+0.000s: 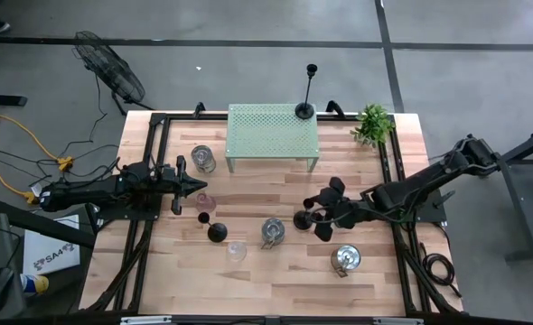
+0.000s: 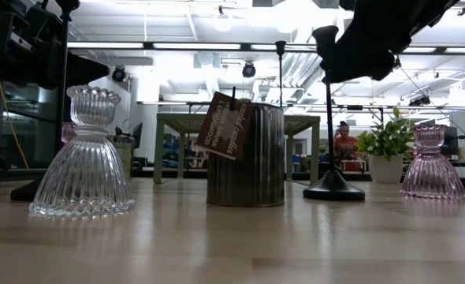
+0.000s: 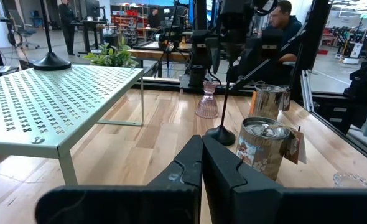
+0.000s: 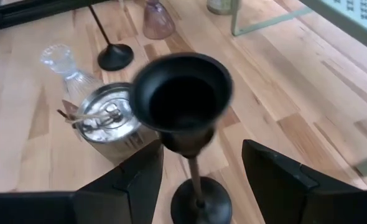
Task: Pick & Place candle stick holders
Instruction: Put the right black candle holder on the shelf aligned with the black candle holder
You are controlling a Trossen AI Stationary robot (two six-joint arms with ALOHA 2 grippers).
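Wooden desk point(image 1: 275, 271) under two dark arms, with candle holders scattered across it.
From above, a black candlestick point(image 1: 306, 90) stood on the pale green perforated shelf point(image 1: 273, 135), a leafy plant point(image 1: 372, 123) beside it; the left claw point(image 1: 197, 184) rested pressed together near a silvery jar point(image 1: 203, 159), while the right claw point(image 1: 313, 219) sat over a second candlestick base point(image 1: 301, 219) at mid-desk. At desk level, a clear ribbed glass holder point(image 2: 83, 158), a tagged ribbed jar point(image 2: 246, 155) and a pink glass holder point(image 2: 432, 163) stood apart. The left wrist camera showed its shut fingers point(image 3: 183, 174). The right wrist camera showed spread fingers point(image 4: 277, 174) flanking the candlestick's stem point(image 4: 196, 180), contact unclear.
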